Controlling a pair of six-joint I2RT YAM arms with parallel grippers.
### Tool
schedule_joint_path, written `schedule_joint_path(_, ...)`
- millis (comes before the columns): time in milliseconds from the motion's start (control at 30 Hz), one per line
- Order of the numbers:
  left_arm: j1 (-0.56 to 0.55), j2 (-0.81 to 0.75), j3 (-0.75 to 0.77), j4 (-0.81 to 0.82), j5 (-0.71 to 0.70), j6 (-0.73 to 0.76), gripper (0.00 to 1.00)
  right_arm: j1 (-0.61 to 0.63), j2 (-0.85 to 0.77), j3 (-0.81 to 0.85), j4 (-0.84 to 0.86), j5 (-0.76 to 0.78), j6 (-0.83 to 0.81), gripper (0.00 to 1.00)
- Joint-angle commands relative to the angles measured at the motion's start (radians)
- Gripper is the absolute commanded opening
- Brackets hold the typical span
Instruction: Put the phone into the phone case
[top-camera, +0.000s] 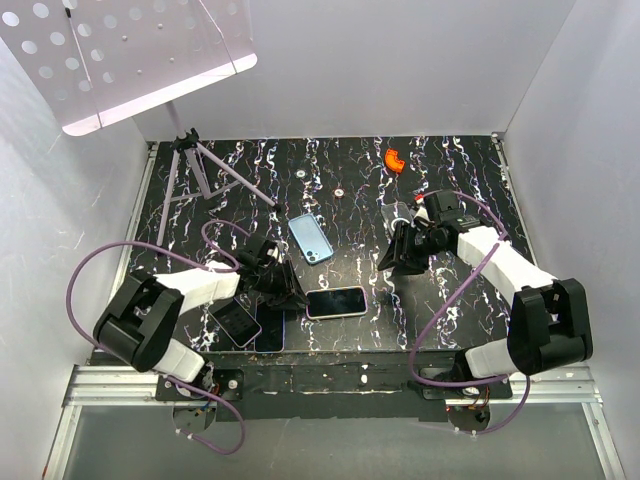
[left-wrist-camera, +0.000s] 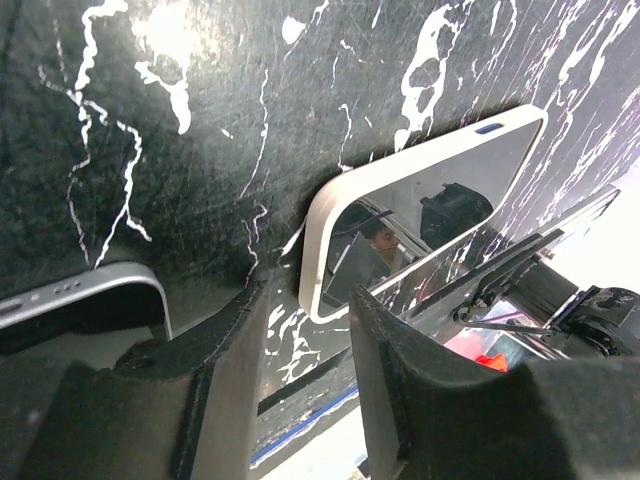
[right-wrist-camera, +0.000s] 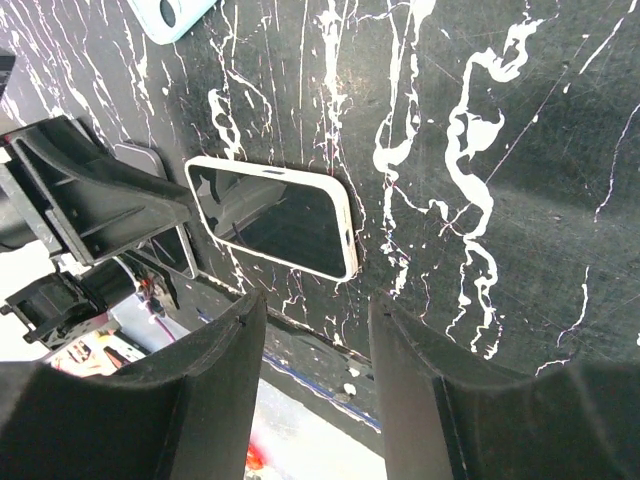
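Where the top camera looks down on the black marbled tabletop (top-camera: 450, 160), the white-edged phone (top-camera: 336, 302) lies flat with its screen up, just beside the tips of the left end effector (top-camera: 287, 287). It sits well apart from the right end effector (top-camera: 403, 255), which hangs over bare tabletop. The light-blue phone case (top-camera: 310, 238) lies beyond the left end effector, apart from the phone. A silver-edged phone (top-camera: 236, 322) lies to the left of that end effector, beside its arm.

From the left wrist, the left end effector (left-wrist-camera: 310, 300) has its 2 fingers (left-wrist-camera: 215, 380) spread, with only tabletop between them. The white-edged phone (left-wrist-camera: 420, 210) lies just ahead and to the right, its near corner at the gap; whether a finger touches it cannot be told. The silver-edged phone (left-wrist-camera: 80, 300) shows to the left of the left finger.

From the right wrist, the right end effector (right-wrist-camera: 320, 305) also has its fingers (right-wrist-camera: 430, 390) parted and holds nothing. The white-edged phone (right-wrist-camera: 275, 215) lies ahead, slightly left of the gap and clear of the tips. The light-blue phone case (right-wrist-camera: 170, 15) is far ahead to the left.
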Motion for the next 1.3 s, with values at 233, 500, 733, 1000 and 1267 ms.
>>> schedule_joint_path(233, -0.036, 0.116, -0.006, 0.138, 0.046, -0.026, 0.28, -0.026, -0.046, -0.015, 0.015, -0.040, -0.023, 0.52)
schedule_joint_path(500, -0.117, 0.246, 0.116, 0.145, 0.031, -0.044, 0.22, -0.040, -0.065, -0.016, 0.007, -0.056, -0.024, 0.52)
schedule_joint_path(733, -0.218, 0.398, 0.289, 0.157, 0.028, -0.079, 0.22, -0.060, -0.111, -0.010, -0.022, -0.057, -0.029, 0.52)
schedule_joint_path(1000, -0.304, 0.608, 0.552, 0.166, 0.031, -0.129, 0.21, -0.089, -0.200, -0.015, -0.075, -0.057, -0.038, 0.52)
schedule_joint_path(1267, -0.365, 0.755, 0.786, 0.157, 0.075, -0.158, 0.20, -0.127, -0.276, -0.010, -0.128, -0.040, -0.053, 0.52)
